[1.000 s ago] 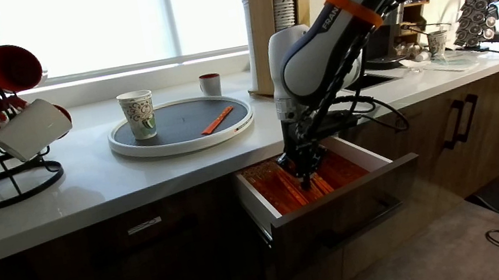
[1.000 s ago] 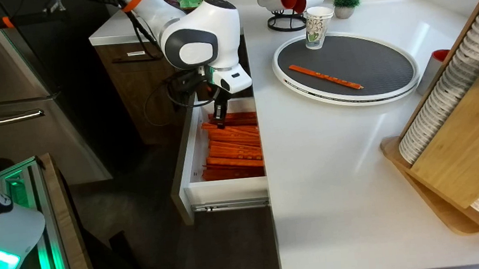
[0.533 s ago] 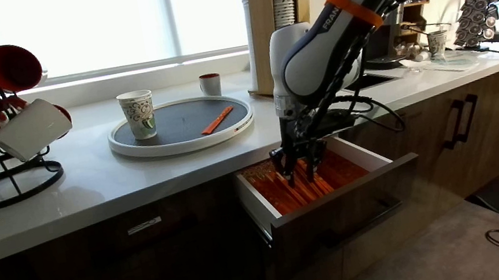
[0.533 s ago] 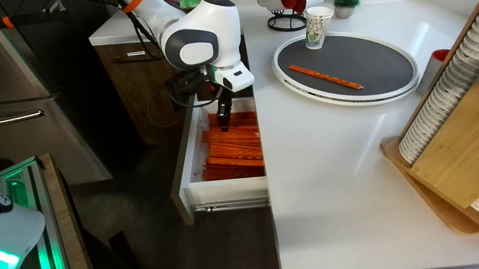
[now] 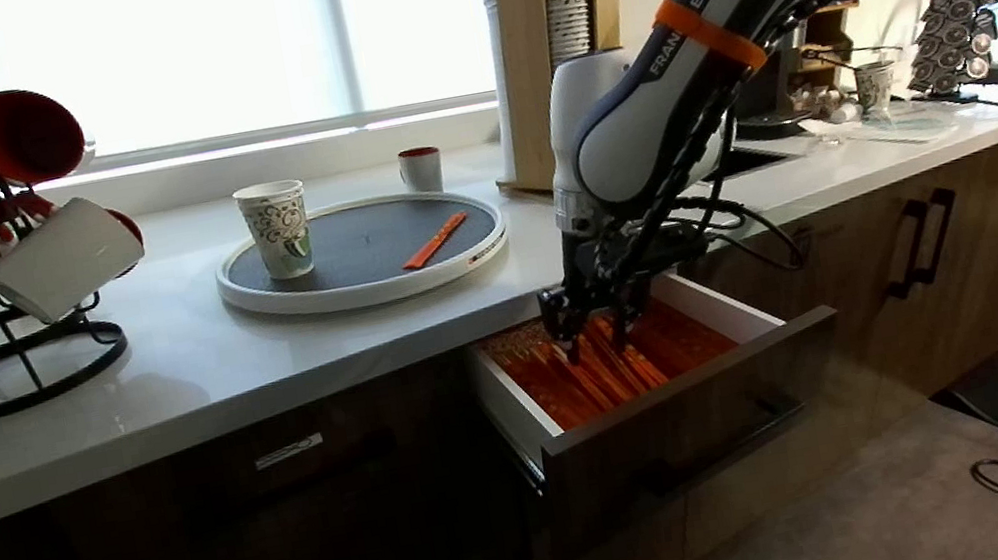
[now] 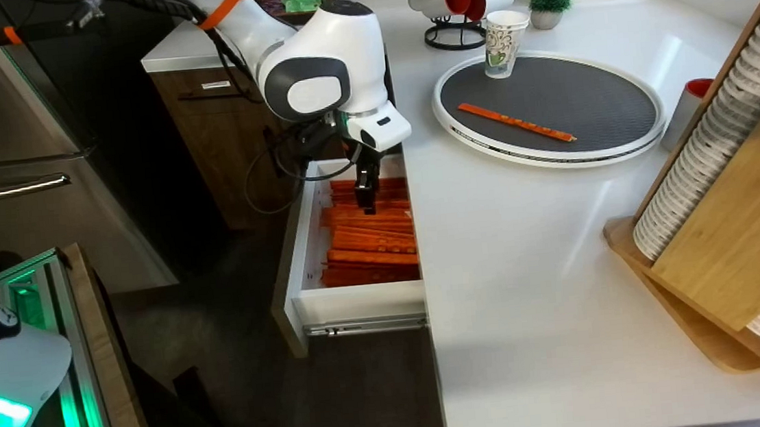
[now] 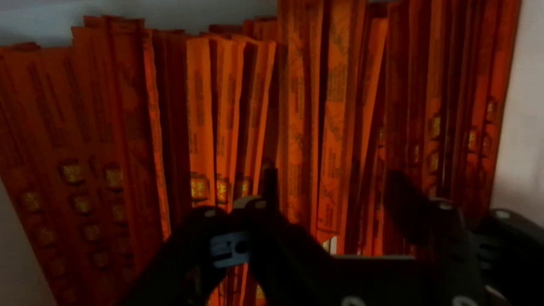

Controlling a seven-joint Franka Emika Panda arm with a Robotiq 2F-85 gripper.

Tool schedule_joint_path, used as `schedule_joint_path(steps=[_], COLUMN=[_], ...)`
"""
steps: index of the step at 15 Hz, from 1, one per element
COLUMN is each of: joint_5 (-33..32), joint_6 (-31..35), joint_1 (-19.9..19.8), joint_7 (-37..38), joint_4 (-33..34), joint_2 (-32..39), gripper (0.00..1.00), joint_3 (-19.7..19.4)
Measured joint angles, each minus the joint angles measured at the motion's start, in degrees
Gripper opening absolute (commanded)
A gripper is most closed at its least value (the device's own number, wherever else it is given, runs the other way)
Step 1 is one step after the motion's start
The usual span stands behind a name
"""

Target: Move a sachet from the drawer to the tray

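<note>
Over the packets [image 7: 335, 97] in the drawer [image 6: 364, 303], the tool [image 7: 331, 176] stands wide, gripping none. One should feel light, slick and bendable; best pinched mid-length by its long edges.

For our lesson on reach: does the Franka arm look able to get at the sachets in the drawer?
Probably yes: the drawer is pulled out and the open gripper hangs over the sachets, nothing visibly between; close packing might complicate gripping one.

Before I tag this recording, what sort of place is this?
Probably a home or office kitchen: there's a mug rack, a cup holder, and what looks like a steel fridge.
</note>
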Motion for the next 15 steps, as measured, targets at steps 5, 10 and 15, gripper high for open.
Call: schedule_joint_path(steps=[5,10,15], joint_5=[0.0,0.0,-0.1], joint_6=[2.0,2.0,2.0], joint_1=[0.1,0.1,0.2], joint_7=[0.0,0.0,0.0], joint_4=[0.0,0.0,-0.1], joint_2=[1.5,2.3,2.8], gripper=[0.17,0.0,0.09], joint_3=[0.0,-0.5,-0.9])
